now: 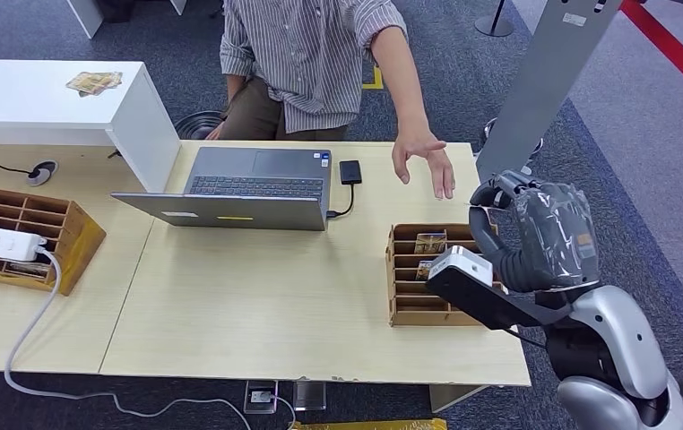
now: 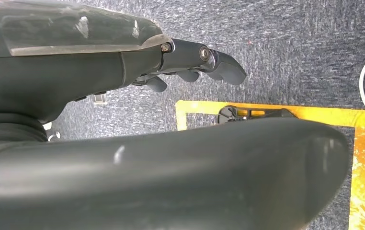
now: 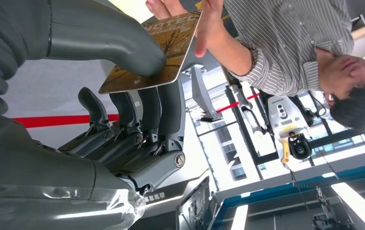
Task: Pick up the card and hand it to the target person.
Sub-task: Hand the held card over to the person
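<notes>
The right hand (image 3: 123, 96) pinches the card (image 3: 154, 55) between its thick, smooth grey thumb and darker jointed fingers (image 3: 164, 110); the card is a thin, glossy rectangle with rounded corners, printed in brown and gold with pale lettering. In the head view this hand (image 1: 535, 233), its wrist wrapped in crinkled clear film, is raised beside the table's right end, near the person's hand (image 1: 423, 161), whose open palm and spread fingers reach toward the card.

The left hand (image 2: 190, 62) hangs over speckled grey carpet with its dark fingers loosely curled and nothing in them.

From the left, the pale wood-grain table (image 1: 257, 305) carries a slatted wooden organizer (image 1: 29, 235) with a white power strip (image 1: 2, 242) on it, then an open grey laptop (image 1: 248, 188), a small black device (image 1: 350, 171) cabled to it, and a second wooden organizer (image 1: 419, 278) holding more cards (image 1: 429, 243).
</notes>
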`<state>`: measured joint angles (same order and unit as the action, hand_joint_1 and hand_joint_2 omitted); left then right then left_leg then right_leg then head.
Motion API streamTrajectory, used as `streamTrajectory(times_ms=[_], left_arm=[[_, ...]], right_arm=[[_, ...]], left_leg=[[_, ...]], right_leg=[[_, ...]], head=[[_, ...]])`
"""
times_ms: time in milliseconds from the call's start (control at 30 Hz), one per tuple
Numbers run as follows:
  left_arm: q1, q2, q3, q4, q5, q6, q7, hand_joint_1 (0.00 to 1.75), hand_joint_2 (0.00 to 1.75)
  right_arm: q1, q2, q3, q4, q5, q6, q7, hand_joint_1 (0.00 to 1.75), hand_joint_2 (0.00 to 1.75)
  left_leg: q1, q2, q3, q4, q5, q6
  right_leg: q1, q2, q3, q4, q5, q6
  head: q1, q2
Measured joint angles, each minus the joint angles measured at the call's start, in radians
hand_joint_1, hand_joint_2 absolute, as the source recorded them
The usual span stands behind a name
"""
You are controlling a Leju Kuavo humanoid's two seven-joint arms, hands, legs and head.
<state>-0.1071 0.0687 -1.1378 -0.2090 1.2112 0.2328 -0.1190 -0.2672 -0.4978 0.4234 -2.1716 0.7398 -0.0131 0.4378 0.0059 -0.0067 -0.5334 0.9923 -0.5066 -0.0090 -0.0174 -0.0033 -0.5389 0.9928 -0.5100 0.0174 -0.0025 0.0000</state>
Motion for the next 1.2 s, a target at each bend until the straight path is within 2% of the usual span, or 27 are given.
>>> streamTrajectory(times_ms=[200, 567, 933, 1067, 1133, 1200], left_arm=[[-0.001, 0.000, 0.000, 0.000, -0.008, -0.007, 0.000, 0.00, 0.00], [-0.003, -0.002, 0.000, 0.000, -0.021, -0.007, -0.001, 0.00, 0.00], [-0.003, -0.002, 0.000, 0.000, -0.024, -0.009, 0.002, 0.00, 0.00], [-0.002, -0.002, 0.000, 0.000, -0.026, -0.019, 0.001, 0.00, 1.75], [-0.002, -0.002, 0.000, 0.000, -0.029, -0.025, 0.000, 0.00, 1.75], [-0.002, -0.002, 0.000, 0.000, -0.033, -0.026, -0.004, 0.00, 0.87]], right_arm=[[-0.009, -0.001, 0.005, 0.014, 0.032, -0.045, -0.021, 1.40, 1.75], [0.000, 0.061, 0.062, 0.245, 0.312, -0.337, -0.099, 1.40, 1.75], [0.014, 0.119, 0.106, 0.402, 0.354, -0.377, -0.090, 1.40, 1.75], [0.017, 0.127, 0.115, 0.422, 0.355, -0.378, -0.084, 0.00, 1.75], [0.020, 0.130, 0.118, 0.429, 0.355, -0.378, -0.082, 0.00, 1.75], [0.021, 0.132, 0.120, 0.435, 0.357, -0.378, -0.080, 0.00, 1.75]], left_leg=[[0.000, 0.000, 0.000, 0.000, 0.000, 0.000], [0.000, 0.000, -0.001, 0.000, 0.000, 0.000], [0.000, 0.000, -0.001, 0.000, 0.000, 0.000], [0.000, 0.000, -0.001, 0.000, 0.000, 0.000], [0.000, 0.000, -0.001, 0.000, 0.000, 0.000], [0.000, 0.000, -0.001, 0.000, 0.000, 0.000]], right_leg=[[0.000, 0.000, 0.000, 0.000, 0.000, 0.000], [0.000, 0.000, 0.000, 0.000, 0.000, 0.000], [0.000, 0.000, 0.000, 0.000, 0.000, 0.000], [0.000, 0.000, 0.000, 0.000, 0.000, 0.000], [0.000, 0.000, 0.000, 0.000, 0.000, 0.000], [0.000, 0.000, 0.000, 0.000, 0.000, 0.000]], head=[[-0.001, 0.000], [-0.001, 0.000], [-0.001, 0.000], [0.000, 0.000], [0.000, 0.000], [-0.001, 0.000]])
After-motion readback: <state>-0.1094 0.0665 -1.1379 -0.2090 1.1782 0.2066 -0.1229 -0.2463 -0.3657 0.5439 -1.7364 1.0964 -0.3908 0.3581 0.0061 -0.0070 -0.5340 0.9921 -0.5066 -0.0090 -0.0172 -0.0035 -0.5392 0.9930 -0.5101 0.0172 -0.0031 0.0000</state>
